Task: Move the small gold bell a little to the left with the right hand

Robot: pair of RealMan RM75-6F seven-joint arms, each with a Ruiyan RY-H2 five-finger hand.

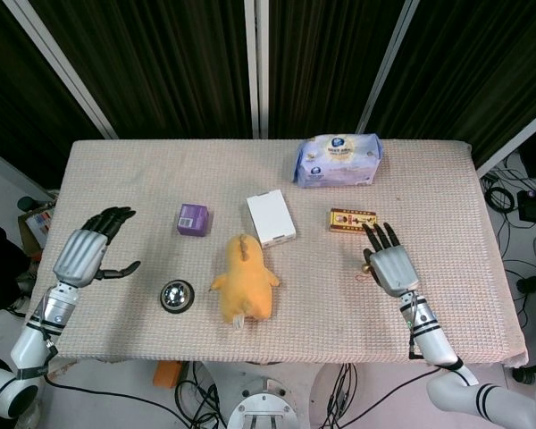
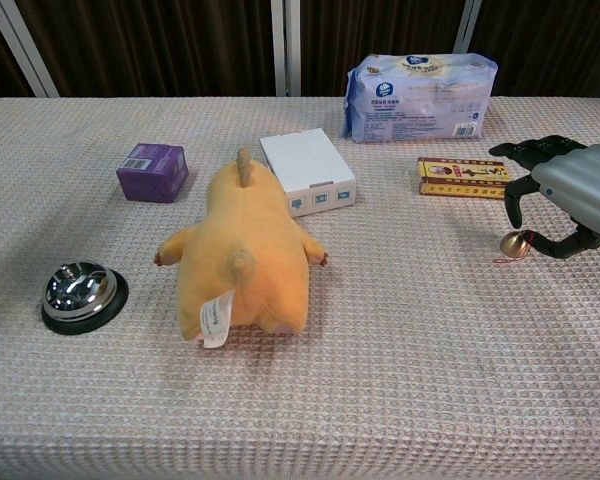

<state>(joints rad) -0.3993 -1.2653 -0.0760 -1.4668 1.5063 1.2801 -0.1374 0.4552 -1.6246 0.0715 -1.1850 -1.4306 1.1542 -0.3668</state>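
The small gold bell (image 2: 516, 242) with a red cord lies on the tablecloth at the right. My right hand (image 2: 572, 190) hovers just over and to the right of it. The fingers (image 2: 514, 204) arch above the bell and the thumb reaches in beside its right side, but nothing grips it. In the head view the bell (image 1: 365, 266) barely peeks out at the left edge of the right hand (image 1: 391, 264). My left hand (image 1: 85, 253) hovers open near the table's left edge, holding nothing.
A yellow-and-red flat box (image 2: 462, 177) lies just behind the bell. Left of it are a white box (image 2: 306, 171), a yellow plush toy (image 2: 244, 260), a purple box (image 2: 153, 171) and a silver call bell (image 2: 79, 293). A tissue pack (image 2: 420, 83) lies at the back.
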